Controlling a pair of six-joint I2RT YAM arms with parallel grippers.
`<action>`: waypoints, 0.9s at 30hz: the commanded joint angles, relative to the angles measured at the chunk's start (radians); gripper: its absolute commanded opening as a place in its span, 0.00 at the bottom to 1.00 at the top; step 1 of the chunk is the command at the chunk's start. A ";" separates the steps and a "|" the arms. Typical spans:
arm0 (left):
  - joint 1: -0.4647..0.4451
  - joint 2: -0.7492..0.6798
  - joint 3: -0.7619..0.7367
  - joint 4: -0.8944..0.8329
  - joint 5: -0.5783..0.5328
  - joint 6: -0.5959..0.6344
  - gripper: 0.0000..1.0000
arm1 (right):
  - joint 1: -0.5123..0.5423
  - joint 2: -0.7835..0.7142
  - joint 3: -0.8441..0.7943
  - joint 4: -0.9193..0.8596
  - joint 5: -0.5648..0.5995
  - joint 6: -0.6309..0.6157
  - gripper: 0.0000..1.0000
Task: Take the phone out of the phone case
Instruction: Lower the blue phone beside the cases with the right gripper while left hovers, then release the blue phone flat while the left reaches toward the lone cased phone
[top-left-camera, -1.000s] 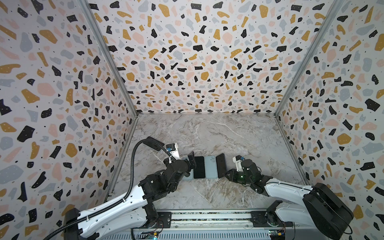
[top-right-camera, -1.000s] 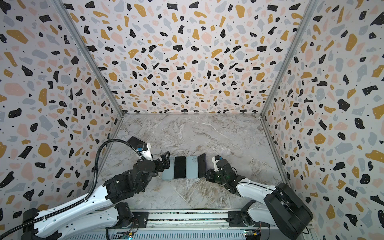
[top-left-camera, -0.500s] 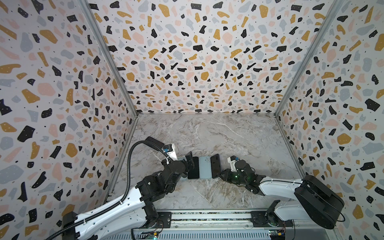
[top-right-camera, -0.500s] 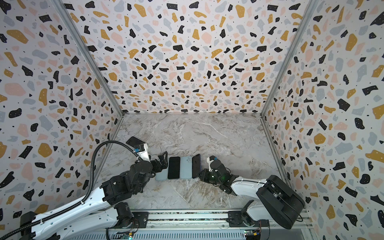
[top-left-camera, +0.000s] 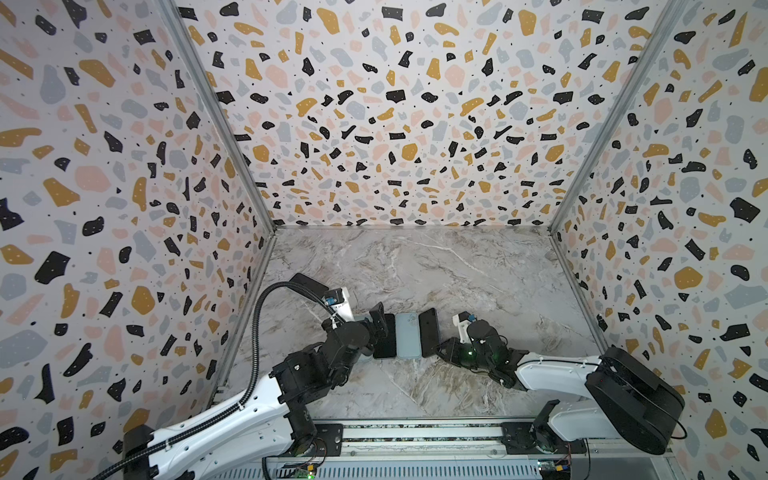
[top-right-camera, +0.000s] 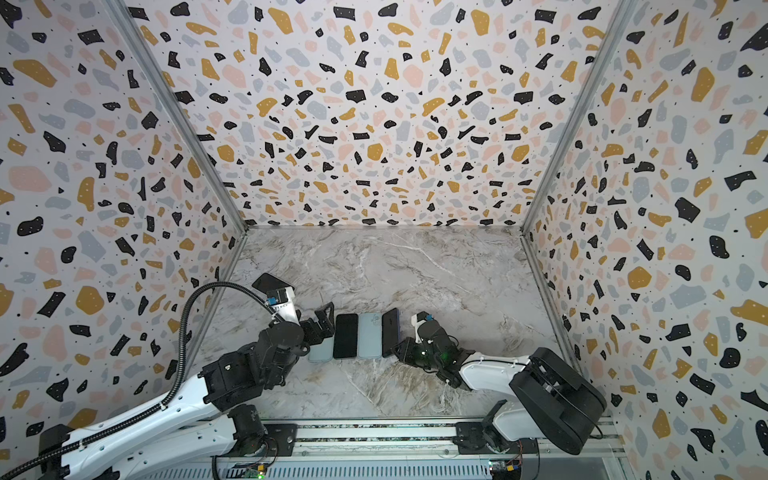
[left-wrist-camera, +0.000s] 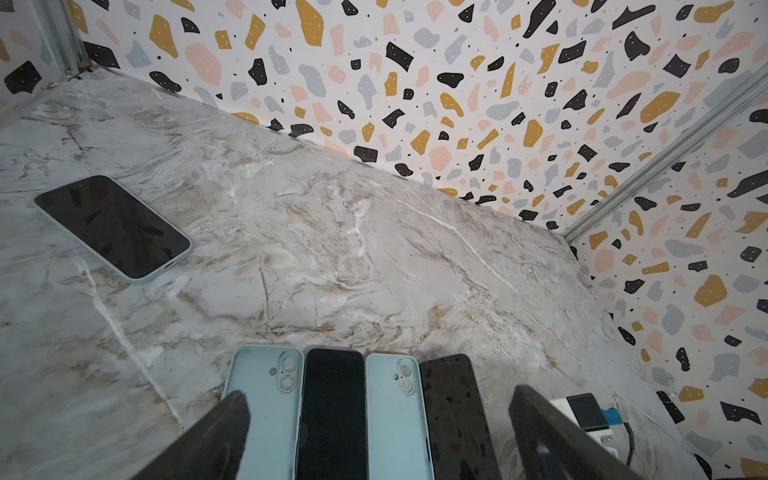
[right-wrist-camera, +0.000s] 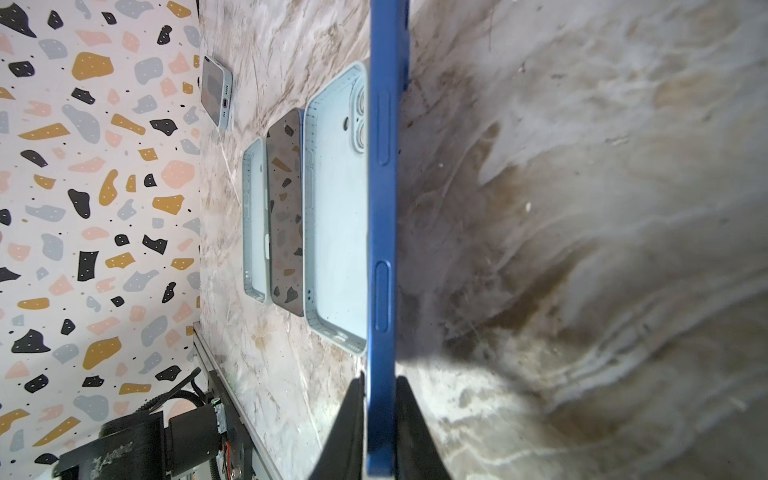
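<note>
In both top views a row lies on the marble floor: an empty pale-blue phone case (top-left-camera: 407, 338), a black phone (top-left-camera: 384, 338) to its left, and another empty pale-blue case (top-right-camera: 321, 353). My right gripper (right-wrist-camera: 381, 415) is shut on a blue phone (right-wrist-camera: 382, 208) (top-left-camera: 429, 332), which stands on its long edge against the nearer case (right-wrist-camera: 336, 216). A thin sliver shows beside one finger. My left gripper (left-wrist-camera: 378, 432) hangs open over the row's left end (top-left-camera: 376, 330). Further left lies a phone in a pale-blue case (left-wrist-camera: 112, 226) (top-left-camera: 307, 282).
Speckled walls close the floor (top-left-camera: 415, 270) on three sides, and a metal rail (top-left-camera: 415, 434) runs along the front. The left arm's black cable (top-left-camera: 257, 332) loops up beside the left wall.
My right gripper has slid left with the blue phone, and the row of cases and phone has shifted left with it. The left gripper has drawn a little left, still open.
</note>
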 joint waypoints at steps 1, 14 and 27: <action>0.009 -0.009 -0.013 -0.003 -0.025 -0.007 1.00 | 0.005 -0.015 0.042 -0.007 0.007 -0.006 0.19; 0.008 -0.004 -0.020 -0.007 -0.030 -0.015 1.00 | 0.000 -0.012 0.040 -0.040 0.008 -0.025 0.38; 0.028 0.016 -0.047 -0.001 -0.023 -0.041 1.00 | -0.012 0.002 0.042 -0.063 0.008 -0.048 0.59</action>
